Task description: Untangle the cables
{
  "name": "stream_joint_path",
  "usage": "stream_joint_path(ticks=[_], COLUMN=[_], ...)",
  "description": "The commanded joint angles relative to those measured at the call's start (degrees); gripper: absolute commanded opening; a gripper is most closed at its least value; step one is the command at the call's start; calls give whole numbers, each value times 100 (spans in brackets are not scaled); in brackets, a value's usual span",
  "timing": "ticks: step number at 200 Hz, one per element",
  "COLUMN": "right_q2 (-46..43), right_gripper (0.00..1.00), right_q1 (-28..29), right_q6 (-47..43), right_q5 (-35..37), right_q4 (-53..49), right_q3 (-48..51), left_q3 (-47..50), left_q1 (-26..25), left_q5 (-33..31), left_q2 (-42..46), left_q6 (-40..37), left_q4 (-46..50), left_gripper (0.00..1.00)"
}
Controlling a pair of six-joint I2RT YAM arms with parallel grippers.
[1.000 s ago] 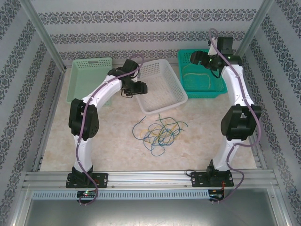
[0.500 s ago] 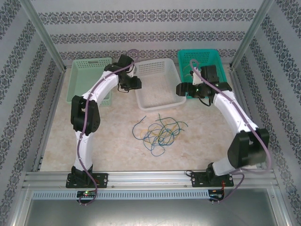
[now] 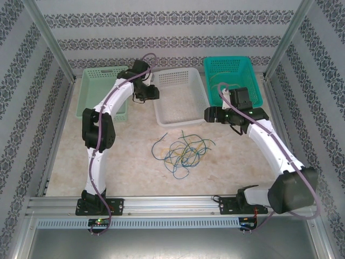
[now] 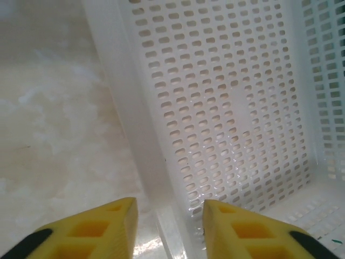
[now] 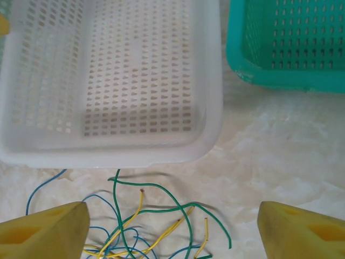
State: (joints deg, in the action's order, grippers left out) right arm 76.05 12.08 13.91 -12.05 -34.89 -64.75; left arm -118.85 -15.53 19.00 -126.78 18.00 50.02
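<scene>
Cables point(image 3: 182, 151) point(image 5: 153, 229): one loose tangle of yellow, blue and green on the table point(image 3: 124, 162), just in front of the white basket point(image 3: 184, 117) point(image 5: 108, 157) point(image 4: 215, 108).

Tangle untouched by either arm. Right gripper point(image 3: 207, 114) point(image 5: 172, 229) above the tangle's far edge, by the white basket's near right corner, fingers wide apart, nothing between them. Left gripper point(image 3: 155, 95) point(image 4: 170, 232) at that basket's left wall, fingers part-way apart astride the rim, gaps visible on both sides. Teal basket point(image 3: 233, 59) point(image 5: 280, 81) to the right, pale green basket point(image 3: 86, 94) to the left.
</scene>
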Motion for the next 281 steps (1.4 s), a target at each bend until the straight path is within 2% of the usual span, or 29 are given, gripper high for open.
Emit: stream_joint_path(ticks=[1, 25, 76, 153, 196, 213, 239, 281], right_q2=[483, 1013, 1933, 2476, 2520, 2424, 1969, 1257], right_gripper=[77, 76, 71, 65, 68, 72, 75, 75], right_q1=[-91, -67, -39, 284, 635, 514, 378, 95], right_q6=[341, 440, 405, 449, 629, 685, 540, 665], right_q5=[-175, -584, -384, -443, -369, -215, -115, -34], right_q4=[-175, -45, -5, 200, 82, 23, -89, -27], right_q3=[-283, -523, -1019, -1381, -1656, -1544, -1210, -625], left_q3=[336, 778, 1191, 2022, 2566, 2768, 3087, 3791], left_q1=[42, 47, 41, 42, 2, -147, -712, -1610], left_q5=[-122, -134, -67, -144, 85, 143, 312, 1354], left_q2=[537, 960, 1406, 2093, 2487, 2656, 2824, 2650], left_q6=[-11, 28, 116, 144, -178, -614, -1421, -1893], left_q4=[-34, -233, -445, -800, -1130, -1058, -885, -1401], left_gripper=[45, 51, 58, 61, 61, 62, 62, 59])
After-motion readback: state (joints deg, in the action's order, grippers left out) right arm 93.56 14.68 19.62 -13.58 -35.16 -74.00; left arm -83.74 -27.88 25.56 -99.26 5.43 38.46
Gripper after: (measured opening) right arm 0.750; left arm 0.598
